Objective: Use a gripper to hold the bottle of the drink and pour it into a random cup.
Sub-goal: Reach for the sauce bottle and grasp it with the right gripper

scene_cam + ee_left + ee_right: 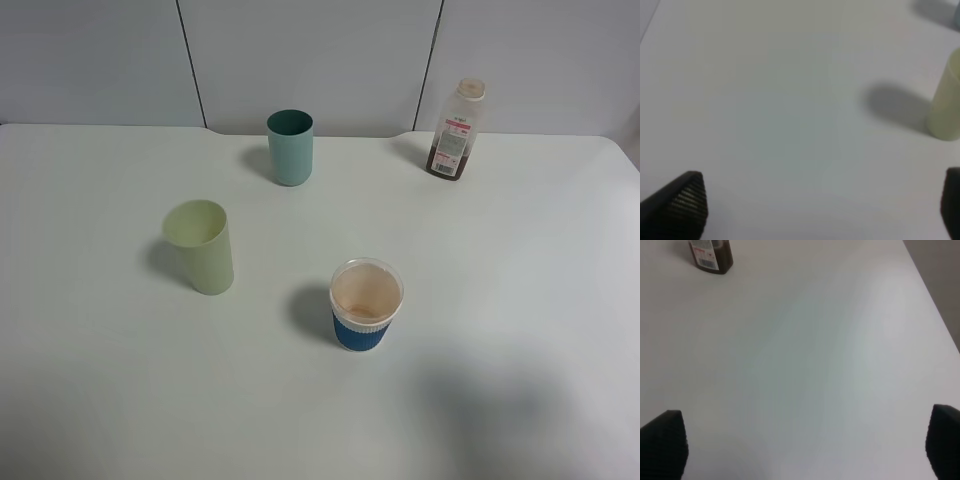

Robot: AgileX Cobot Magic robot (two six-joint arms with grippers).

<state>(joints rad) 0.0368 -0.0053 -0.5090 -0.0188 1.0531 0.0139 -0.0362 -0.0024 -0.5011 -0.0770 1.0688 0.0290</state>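
Observation:
The bottle of the drink (456, 130) stands upright at the table's back right, with brown liquid in its lower part and a white-and-red label. Its base also shows in the right wrist view (711, 255). The pale yellow-green cup (201, 246) stands at the left middle and shows at the edge of the left wrist view (947, 100). My left gripper (822, 207) is open and empty above bare table. My right gripper (805, 445) is open and empty, well short of the bottle. Neither gripper shows in the exterior high view.
A teal-green tumbler (290, 147) stands at the back middle. A clear cup with a blue sleeve (366, 304) stands at the front middle. The white table (520, 300) ends at a right edge in the right wrist view (935, 305).

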